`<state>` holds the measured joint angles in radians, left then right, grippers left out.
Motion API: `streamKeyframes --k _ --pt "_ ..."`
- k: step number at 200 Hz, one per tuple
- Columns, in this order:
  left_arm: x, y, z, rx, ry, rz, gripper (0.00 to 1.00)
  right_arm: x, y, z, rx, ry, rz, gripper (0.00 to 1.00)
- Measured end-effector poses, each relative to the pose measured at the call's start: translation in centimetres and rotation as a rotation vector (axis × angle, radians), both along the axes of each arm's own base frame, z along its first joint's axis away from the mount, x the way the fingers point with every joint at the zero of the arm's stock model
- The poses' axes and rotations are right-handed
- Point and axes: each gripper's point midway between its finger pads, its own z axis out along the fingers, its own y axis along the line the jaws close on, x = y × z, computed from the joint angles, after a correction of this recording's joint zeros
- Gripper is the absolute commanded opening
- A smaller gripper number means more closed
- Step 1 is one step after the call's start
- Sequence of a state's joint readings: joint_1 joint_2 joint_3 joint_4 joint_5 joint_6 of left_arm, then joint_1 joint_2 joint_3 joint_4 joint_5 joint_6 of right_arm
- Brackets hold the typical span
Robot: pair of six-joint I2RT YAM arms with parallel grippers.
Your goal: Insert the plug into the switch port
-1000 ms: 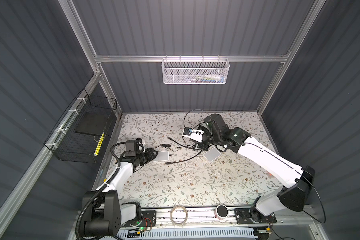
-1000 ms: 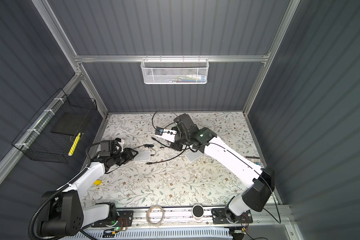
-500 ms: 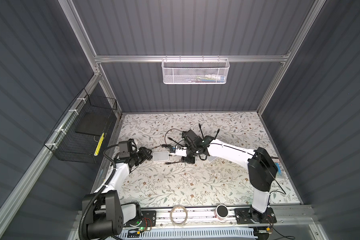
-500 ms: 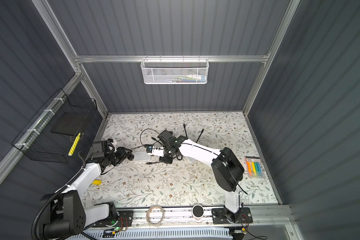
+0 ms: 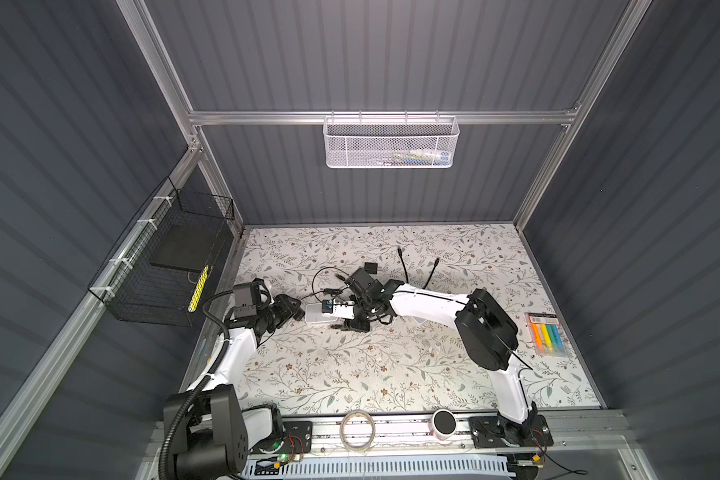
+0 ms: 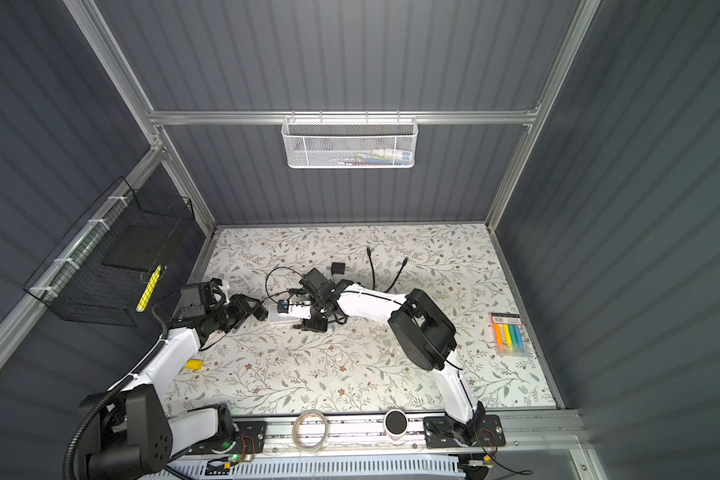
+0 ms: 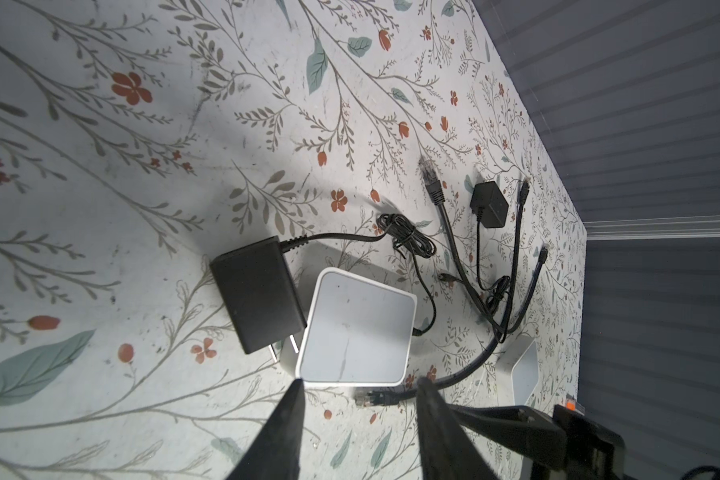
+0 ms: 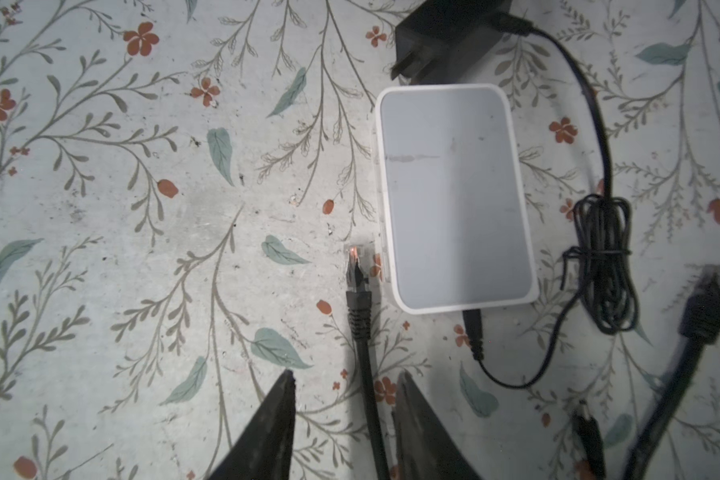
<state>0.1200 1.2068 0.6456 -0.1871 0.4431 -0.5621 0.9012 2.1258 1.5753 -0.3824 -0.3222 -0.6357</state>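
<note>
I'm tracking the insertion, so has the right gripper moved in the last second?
Yes. The right gripper has swung left and toward the front rail, and now sits beside the white switch.

White switch (image 8: pixel 454 195), black plug (image 8: pixel 358 299) and black adapter (image 7: pixel 258 295) on a floral-patterned table (image 8: pixel 100 249).

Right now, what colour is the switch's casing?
White. The switch shows best in the right wrist view.
</note>
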Motion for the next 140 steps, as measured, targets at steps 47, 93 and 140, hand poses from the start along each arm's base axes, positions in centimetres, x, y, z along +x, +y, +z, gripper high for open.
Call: streamKeyframes --k 47,93,140 --pt "0.0 0.1 0.0 -0.003 0.001 0.003 0.44 -0.3 1.3 -0.6 0.024 0.017 0.025 0.39" --pt "0.0 0.2 -0.1 -0.003 0.002 0.005 0.44 -0.1 1.7 -2.5 0.005 0.038 0.020 0.36" --pt "0.0 0.3 -0.2 -0.007 0.007 0.008 0.44 0.2 1.9 -3.3 -0.011 0.050 -0.004 0.34"
